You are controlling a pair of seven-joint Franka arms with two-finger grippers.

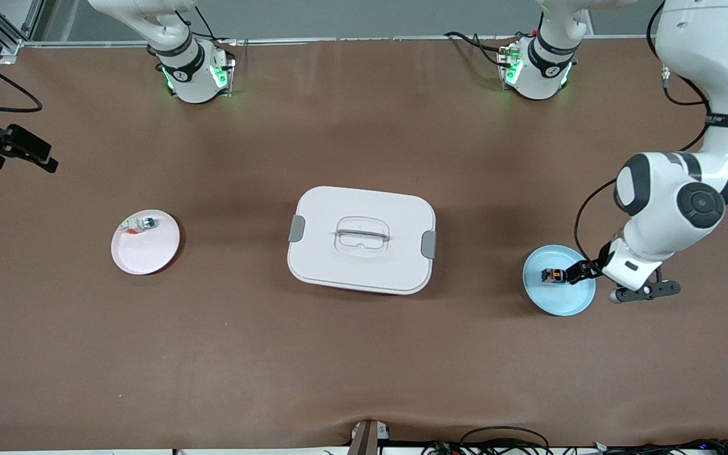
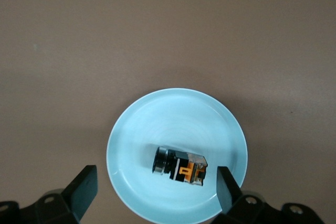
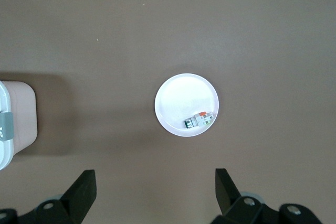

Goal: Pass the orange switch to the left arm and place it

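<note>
The orange switch (image 2: pixel 180 167) lies in the blue plate (image 2: pixel 131 129) toward the left arm's end, the left gripper (image 2: pixel 155 184) low over it, jaws wide — the right gripper (image 3: pixel 155 187), seemingly high, gapes above the pink plate (image 3: pixel 178 95).

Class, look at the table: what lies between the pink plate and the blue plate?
The box sits between the pink plate and the blue plate, with bare table on either side of it, as the front view shows.
</note>
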